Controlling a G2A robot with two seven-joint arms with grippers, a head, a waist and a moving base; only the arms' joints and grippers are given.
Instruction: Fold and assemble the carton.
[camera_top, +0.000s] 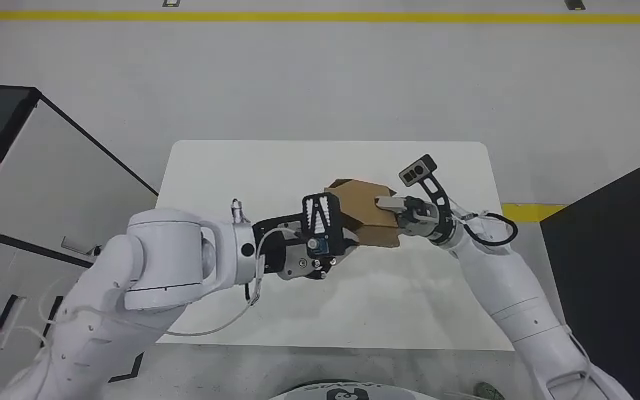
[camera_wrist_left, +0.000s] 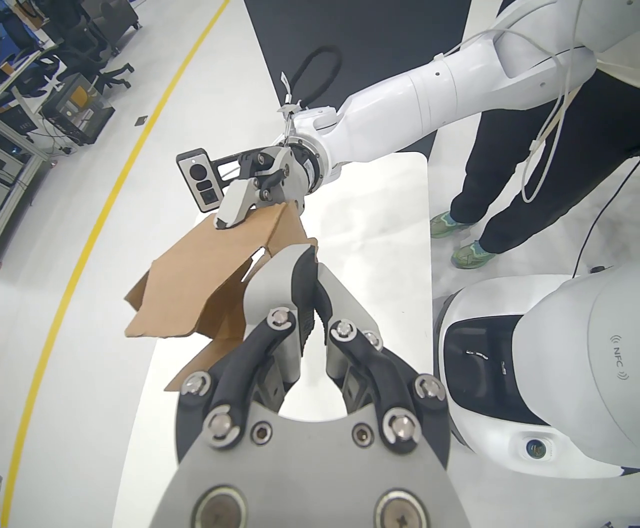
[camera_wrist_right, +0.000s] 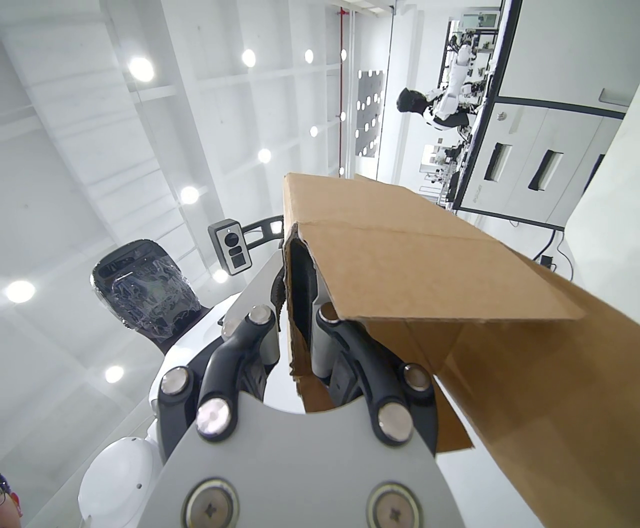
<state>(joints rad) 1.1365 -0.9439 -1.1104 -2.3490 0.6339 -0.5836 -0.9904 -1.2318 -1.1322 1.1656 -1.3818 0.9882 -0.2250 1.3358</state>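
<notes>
Your left pincer (camera_wrist_left: 311, 267) is shut on nothing and your right pincer (camera_wrist_right: 290, 285) pinches the half-opened brown cardboard carton (camera_top: 358, 197); next, likely pull it square.

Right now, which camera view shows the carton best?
The left wrist view: the carton shows its loose flaps, with the left gripper shut empty beside it and the right gripper shut on an edge. The top view shows it small between the arms; the right wrist view, close-up panels.
</notes>
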